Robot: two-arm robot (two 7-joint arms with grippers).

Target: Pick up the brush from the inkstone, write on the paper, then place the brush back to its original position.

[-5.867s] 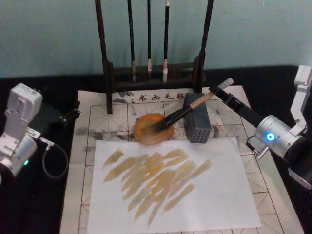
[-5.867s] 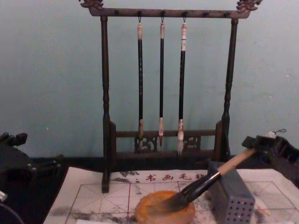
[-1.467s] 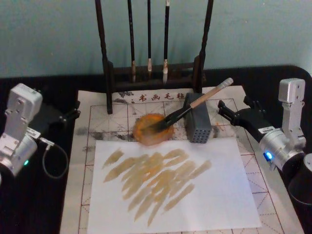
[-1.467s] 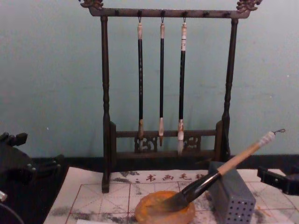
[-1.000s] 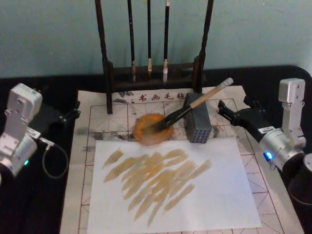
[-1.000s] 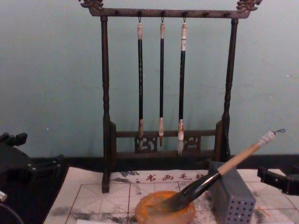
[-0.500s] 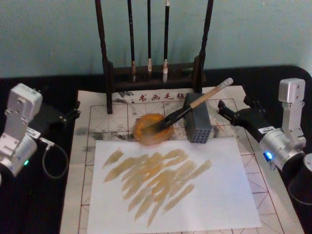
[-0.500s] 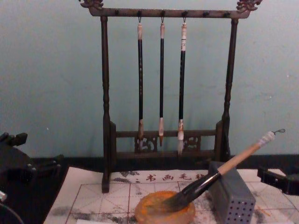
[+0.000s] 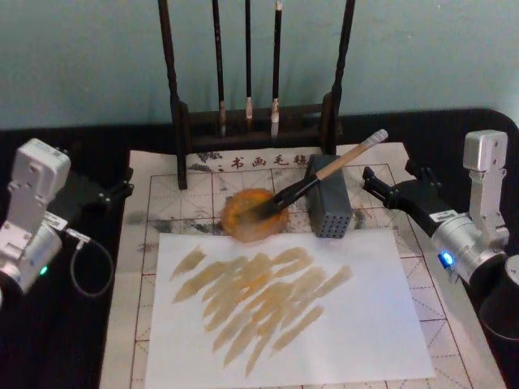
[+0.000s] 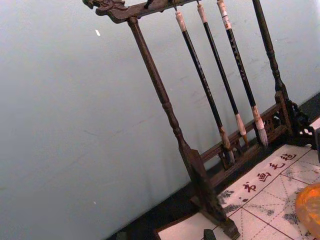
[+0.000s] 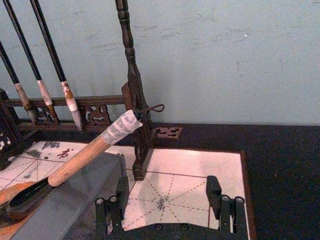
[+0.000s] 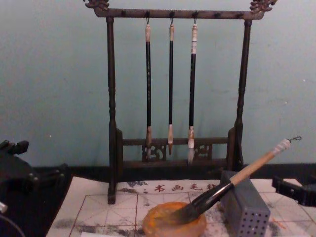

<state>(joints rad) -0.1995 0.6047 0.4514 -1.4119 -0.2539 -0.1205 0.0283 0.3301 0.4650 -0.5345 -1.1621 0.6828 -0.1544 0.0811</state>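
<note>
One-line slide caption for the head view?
Brush rests tip-down in the inkstone, leaning on the grey block; right hand open beside it.

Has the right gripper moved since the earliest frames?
Yes. The right gripper, open, has drawn back to the right from the brush end it then touched, judged against the grey block.

Dim, even light; soft focus throughout; faint shadows; no glare.

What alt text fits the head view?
The brush leans on a grey block, tip in the inkstone. Right gripper sits open beside it; left gripper parked. Tan strokes cover a white sheet.
</note>
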